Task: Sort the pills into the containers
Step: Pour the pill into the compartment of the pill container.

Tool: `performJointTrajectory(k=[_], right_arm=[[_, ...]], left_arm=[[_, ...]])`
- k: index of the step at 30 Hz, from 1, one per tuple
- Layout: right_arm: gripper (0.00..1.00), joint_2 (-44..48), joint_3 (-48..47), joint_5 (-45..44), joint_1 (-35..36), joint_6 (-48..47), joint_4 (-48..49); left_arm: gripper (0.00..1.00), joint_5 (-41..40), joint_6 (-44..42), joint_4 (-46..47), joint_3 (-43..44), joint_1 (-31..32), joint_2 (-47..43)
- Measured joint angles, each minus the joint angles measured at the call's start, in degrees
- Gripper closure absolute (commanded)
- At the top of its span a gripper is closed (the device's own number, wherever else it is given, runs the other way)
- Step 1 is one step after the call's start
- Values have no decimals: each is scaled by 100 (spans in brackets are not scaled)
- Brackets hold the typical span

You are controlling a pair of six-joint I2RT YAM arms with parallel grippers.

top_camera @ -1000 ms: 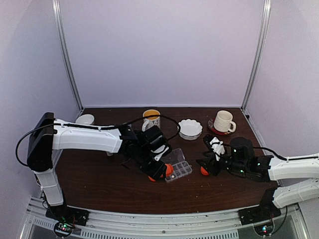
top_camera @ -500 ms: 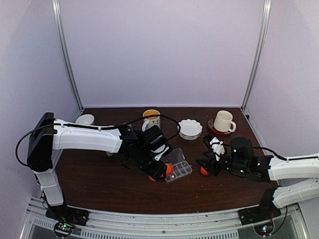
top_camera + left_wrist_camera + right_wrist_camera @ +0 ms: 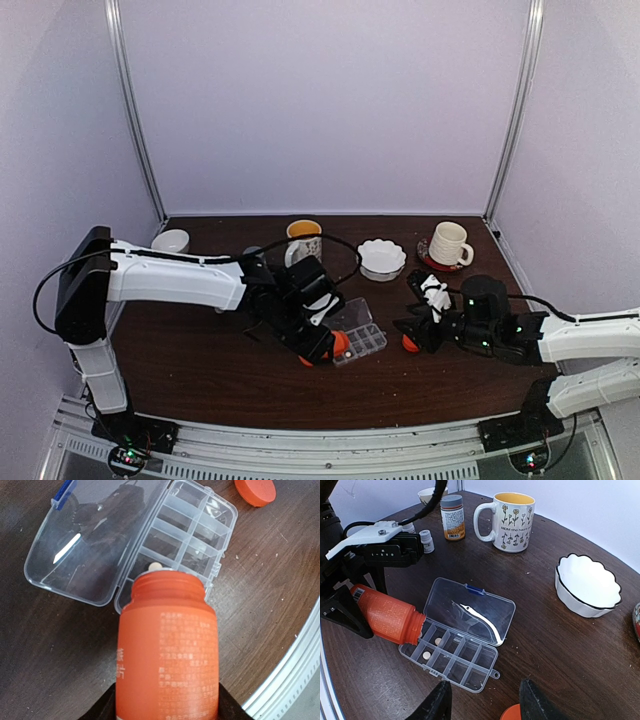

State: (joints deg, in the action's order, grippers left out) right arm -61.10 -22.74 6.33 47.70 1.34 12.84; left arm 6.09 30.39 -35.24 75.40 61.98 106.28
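Clear pill box, lengthwise left-right, lid rearward

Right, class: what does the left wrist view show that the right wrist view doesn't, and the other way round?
Only the left wrist view: the print on the orange bottle seen close up.
Only the right wrist view: the flowered mug, the white bowl, the brown bottle, the small white bottle, the left claw gripping the orange bottle, and the open right claw.
Both: the open pill box, the orange bottle's mouth tilted over it, a pill by that mouth, the orange cap, and the metal rail along the table's edge.
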Motion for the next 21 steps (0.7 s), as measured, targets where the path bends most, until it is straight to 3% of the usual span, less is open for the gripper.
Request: performJointTrajectory(k=[21], right_arm=[[50, 0, -28, 0, 13, 0, -20]], left_arm=[[100, -114, -46, -308, 527, 28, 96]])
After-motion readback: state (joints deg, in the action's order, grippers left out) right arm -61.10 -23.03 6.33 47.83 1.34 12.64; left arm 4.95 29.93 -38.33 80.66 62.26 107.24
